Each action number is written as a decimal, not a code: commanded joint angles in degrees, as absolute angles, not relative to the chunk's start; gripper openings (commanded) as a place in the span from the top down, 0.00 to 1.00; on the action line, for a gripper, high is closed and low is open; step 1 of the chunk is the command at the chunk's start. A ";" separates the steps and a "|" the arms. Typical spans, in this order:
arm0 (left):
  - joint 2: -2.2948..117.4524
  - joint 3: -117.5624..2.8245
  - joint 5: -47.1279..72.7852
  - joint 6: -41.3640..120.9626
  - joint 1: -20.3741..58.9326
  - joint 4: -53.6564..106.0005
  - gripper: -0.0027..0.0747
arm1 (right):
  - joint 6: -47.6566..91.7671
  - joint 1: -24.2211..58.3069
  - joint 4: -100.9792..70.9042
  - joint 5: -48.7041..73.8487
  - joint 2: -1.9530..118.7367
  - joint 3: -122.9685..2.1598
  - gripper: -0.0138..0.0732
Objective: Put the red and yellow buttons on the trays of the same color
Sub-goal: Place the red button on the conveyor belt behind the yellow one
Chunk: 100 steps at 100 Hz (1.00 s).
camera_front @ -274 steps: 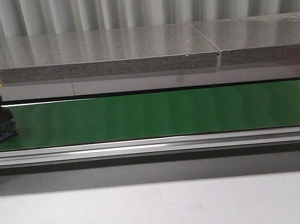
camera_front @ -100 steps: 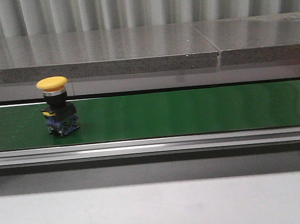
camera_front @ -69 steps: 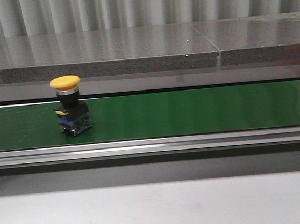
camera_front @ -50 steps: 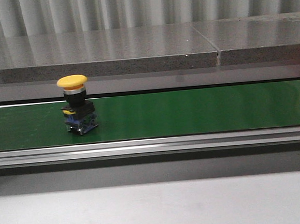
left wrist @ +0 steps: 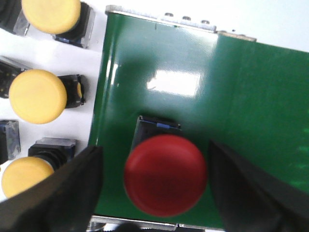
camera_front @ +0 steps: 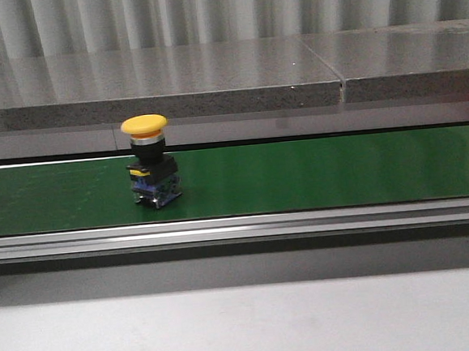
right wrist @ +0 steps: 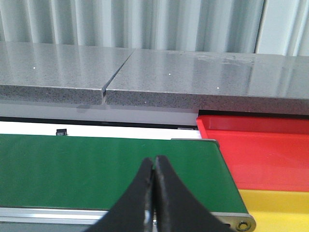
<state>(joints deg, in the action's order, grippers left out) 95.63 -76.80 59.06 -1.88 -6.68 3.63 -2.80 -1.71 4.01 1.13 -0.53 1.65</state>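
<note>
Your yellow button point(camera_front: 149, 172) stands upright on the green belt point(camera_front: 316, 173), left of centre. Your left gripper point(left wrist: 157, 188) hangs spread wide around a red button point(left wrist: 165, 174) on the belt (fingers not touching it). Your right gripper point(right wrist: 154, 193) is closed, empty, near the red tray point(right wrist: 263, 154) and yellow tray point(right wrist: 285, 210).
</note>
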 commanded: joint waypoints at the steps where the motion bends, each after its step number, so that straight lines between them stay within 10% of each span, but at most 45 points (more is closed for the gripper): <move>1: 92.60 -78.55 56.18 -1.79 -5.52 4.84 0.25 | -2.75 -1.58 4.52 -3.60 -0.71 0.57 0.92; 23: 88.36 -78.17 50.51 -1.79 -0.09 3.88 0.37 | -2.75 -1.58 4.52 -3.60 -0.71 0.57 0.92; 47: 82.01 -73.81 46.14 -1.79 6.85 2.41 1.00 | -2.75 -1.58 4.52 -3.60 -0.71 0.57 0.92; 100: 58.35 -56.06 40.13 -1.79 11.91 2.54 0.99 | -2.75 -1.58 4.52 -3.60 -0.71 0.57 0.92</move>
<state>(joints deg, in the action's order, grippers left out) 63.76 -57.40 44.30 -1.86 11.47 2.33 -2.80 -1.71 4.01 1.13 -0.53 1.65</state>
